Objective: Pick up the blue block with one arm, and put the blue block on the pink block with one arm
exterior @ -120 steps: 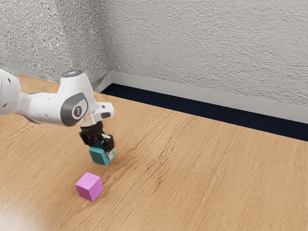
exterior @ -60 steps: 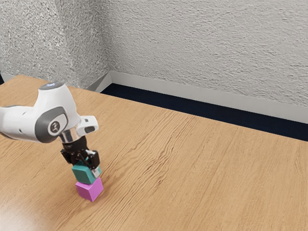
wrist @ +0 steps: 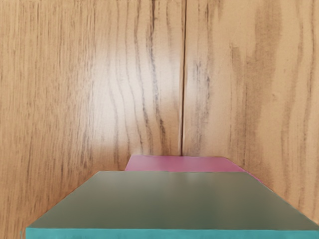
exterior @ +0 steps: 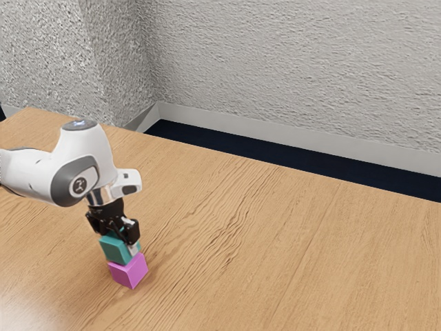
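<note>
On the worktop (exterior: 275, 241), toward the exterior view's left, the pink block (exterior: 131, 273) carries the blue block (exterior: 113, 249), which looks blue-green and appears to sit flat on its top. The pincer (exterior: 118, 240) stands straight above, its black fingers closed against the blue block's sides, gripping it. In the wrist view the blue block (wrist: 169, 204) lies just under the hand, with a strip of the pink block (wrist: 182, 163) showing beyond it, so the stack seems slightly offset. By my judgement the placing step is nearly complete. The next move calls for spreading the fingers gently and rising straight up without nudging the stack.
</note>
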Robot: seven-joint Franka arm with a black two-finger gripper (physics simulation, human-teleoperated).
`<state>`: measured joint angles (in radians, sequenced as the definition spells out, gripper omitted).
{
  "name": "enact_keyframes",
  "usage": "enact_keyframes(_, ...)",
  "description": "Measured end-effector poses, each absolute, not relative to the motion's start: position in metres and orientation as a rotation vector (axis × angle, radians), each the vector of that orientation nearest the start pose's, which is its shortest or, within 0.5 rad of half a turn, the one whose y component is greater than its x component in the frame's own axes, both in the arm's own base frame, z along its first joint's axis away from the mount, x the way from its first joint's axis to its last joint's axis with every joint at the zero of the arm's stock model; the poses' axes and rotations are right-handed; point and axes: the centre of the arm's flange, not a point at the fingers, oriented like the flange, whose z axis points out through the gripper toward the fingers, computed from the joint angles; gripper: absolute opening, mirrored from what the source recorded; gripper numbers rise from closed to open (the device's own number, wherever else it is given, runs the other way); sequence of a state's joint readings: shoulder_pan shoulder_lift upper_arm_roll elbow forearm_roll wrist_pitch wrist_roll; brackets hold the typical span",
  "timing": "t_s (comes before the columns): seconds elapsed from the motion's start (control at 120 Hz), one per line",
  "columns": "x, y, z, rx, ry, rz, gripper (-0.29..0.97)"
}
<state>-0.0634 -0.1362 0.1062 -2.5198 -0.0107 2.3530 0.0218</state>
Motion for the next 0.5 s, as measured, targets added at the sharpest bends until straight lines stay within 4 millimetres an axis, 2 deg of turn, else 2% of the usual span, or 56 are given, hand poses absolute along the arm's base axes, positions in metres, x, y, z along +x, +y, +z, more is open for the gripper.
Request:
enact_keyframes(0.092,0.447,0.016,0.325,-3.162,-0.03,0.046,0.27)
enact_keyframes(0.183,0.448,0.016,0.327,-3.171,-0.034,0.039,0.42)
enact_keyframes(0.367,0.448,0.017,0.332,-3.18,-0.018,0.023,0.56)
enact_keyframes(0.433,0.454,0.016,0.361,-3.181,-0.002,-0.077,0.6)
enact_keyframes(0.467,0.466,0.014,0.394,-3.177,0.013,-0.171,0.61)
enact_keyframes(0.5,0.485,0.013,0.44,-3.168,0.026,-0.28,0.62)
